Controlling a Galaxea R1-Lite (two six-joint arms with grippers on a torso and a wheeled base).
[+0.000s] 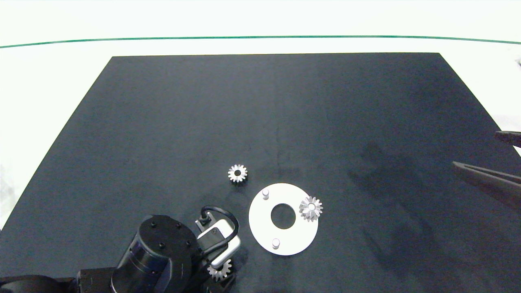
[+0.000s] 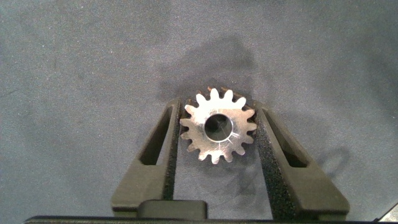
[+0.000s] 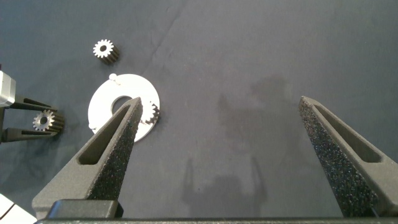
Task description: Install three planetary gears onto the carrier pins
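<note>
A white disc (image 1: 260,221) lies on the black mat with the carrier pins standing on it. Two pins are bare (image 1: 265,193) (image 1: 276,243). One planetary gear (image 1: 311,208) sits on the third pin at the disc's right rim. A second silver gear (image 1: 237,173) lies loose on the mat beyond the disc, to its left. My left gripper (image 2: 217,107) is near the front edge, left of the disc, shut on a third gear (image 2: 219,126), which touches both fingers. My right gripper (image 3: 221,102) hangs open and empty far to the right (image 1: 476,149).
The black mat (image 1: 163,122) covers most of the white table (image 1: 49,81). The left arm's dark wrist (image 1: 158,252) fills the front left corner. The right wrist view takes in the disc (image 3: 102,112) and the loose gear (image 3: 104,50).
</note>
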